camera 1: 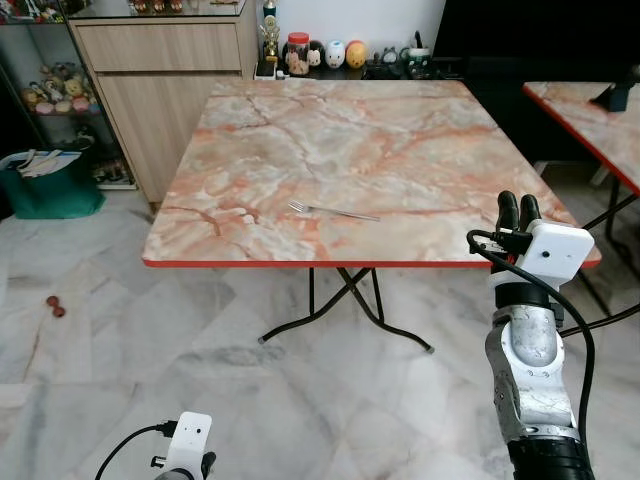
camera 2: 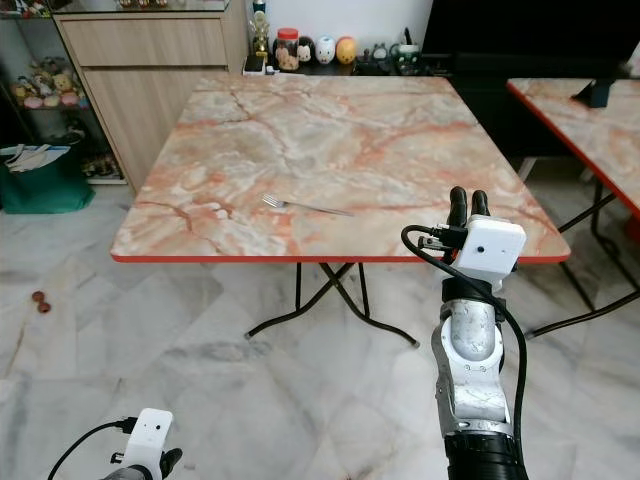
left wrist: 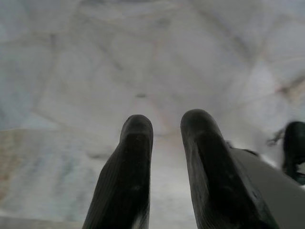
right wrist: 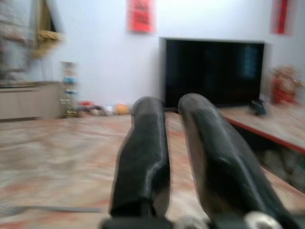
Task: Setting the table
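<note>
While only one fork (camera 1: 333,210) lies on the table (camera 1: 420,120), the setting job looks barely begun: no plate, cup or other cutlery on the marble-look top, so nearly everything is left, as far as the pics show. Whether the fork already sits in its final spot, I can't tell.

Fork sits near the front edge, a bit left of centre on the tabletop, well apart from both grippers. Its long axis runs roughly left-right, tilted slightly, w/ the tines at the left end and the handle trailing to the right & a touch nearer the front edge. It lies flat.

R gripper (camera 1: 519,209) is raised at the table's near right corner, well above the edge, fingers pointing up and forward over the top. Its two fingers (right wrist: 145,157) stand close together w/ only a thin gap, and nothing is held between them. In the right wrist view the fork shows low down to one side, blurred.

L gripper (left wrist: 167,143) hangs low by the floor (camera 1: 200,360), idle; fingers slightly parted, empty, w/ marble tile beyond.

Far side: a cabinet (camera 1: 160,90) and a shelf of small figurines (camera 1: 340,52). A second table (camera 1: 590,120) stands to the right.
</note>
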`<state>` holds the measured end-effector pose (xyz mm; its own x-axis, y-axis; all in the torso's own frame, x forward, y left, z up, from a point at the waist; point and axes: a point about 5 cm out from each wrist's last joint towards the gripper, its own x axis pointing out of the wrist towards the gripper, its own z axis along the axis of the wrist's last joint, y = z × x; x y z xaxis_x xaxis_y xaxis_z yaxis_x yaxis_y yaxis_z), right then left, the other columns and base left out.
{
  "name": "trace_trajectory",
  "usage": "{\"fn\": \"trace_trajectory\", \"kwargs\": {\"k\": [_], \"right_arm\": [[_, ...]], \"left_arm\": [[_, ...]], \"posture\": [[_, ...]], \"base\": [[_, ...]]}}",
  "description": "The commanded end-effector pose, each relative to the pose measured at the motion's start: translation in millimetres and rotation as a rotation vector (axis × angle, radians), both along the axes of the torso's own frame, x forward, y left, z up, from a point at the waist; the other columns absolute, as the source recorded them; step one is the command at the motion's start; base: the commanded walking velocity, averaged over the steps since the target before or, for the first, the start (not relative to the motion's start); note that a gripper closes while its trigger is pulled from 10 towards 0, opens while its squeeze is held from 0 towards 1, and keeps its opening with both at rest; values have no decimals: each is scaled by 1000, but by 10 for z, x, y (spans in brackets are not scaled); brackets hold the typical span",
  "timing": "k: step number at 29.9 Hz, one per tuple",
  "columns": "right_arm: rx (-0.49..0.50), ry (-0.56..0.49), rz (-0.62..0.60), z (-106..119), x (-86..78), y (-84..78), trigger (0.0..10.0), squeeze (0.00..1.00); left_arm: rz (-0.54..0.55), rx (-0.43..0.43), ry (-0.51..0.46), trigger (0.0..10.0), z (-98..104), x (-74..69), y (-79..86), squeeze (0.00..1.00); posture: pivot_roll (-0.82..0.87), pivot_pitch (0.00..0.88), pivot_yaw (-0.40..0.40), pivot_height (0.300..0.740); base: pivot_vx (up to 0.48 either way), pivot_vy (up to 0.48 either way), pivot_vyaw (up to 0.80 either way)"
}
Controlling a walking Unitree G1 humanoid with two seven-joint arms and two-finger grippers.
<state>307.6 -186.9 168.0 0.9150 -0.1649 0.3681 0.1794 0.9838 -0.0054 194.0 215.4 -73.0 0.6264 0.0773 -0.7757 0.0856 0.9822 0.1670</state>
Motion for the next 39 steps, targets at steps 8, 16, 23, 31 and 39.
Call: {"fn": "trace_trajectory", "kwargs": {"k": [8, 16, 23, 31, 39], "right_arm": [[-2, -1, -10, 14, 2, -38, 10000, 0], [1, 1, -5, 7, 9, -24, 10000, 0], [-1, 1, -2, 9, 9, -14, 10000, 0], [-31, -8, 23, 24, 11, 31, 10000, 0], [-18, -2, 31, 15, 19, 39, 10000, 0]], "left_arm": [[3, -3, 0, 10000, 0, 11, -22, 0], [10, -19, -6, 10000, 2, 13, -27, 0], [0, -19, 6, 10000, -4, 7, -27, 0], [-4, -13, 6, 10000, -2, 10, -25, 0], [-5, -10, 6, 10000, -1, 12, -24, 0]], "posture": [[49, 0, -24, 727], [49, 0, -23, 727], [50, 0, -22, 727], [50, 0, -21, 727], [50, 0, -21, 727]], "base": [[0, 176, 0], [0, 0, 0], [40, 0, 0], [290, 0, 53], [310, 0, 392]]}}
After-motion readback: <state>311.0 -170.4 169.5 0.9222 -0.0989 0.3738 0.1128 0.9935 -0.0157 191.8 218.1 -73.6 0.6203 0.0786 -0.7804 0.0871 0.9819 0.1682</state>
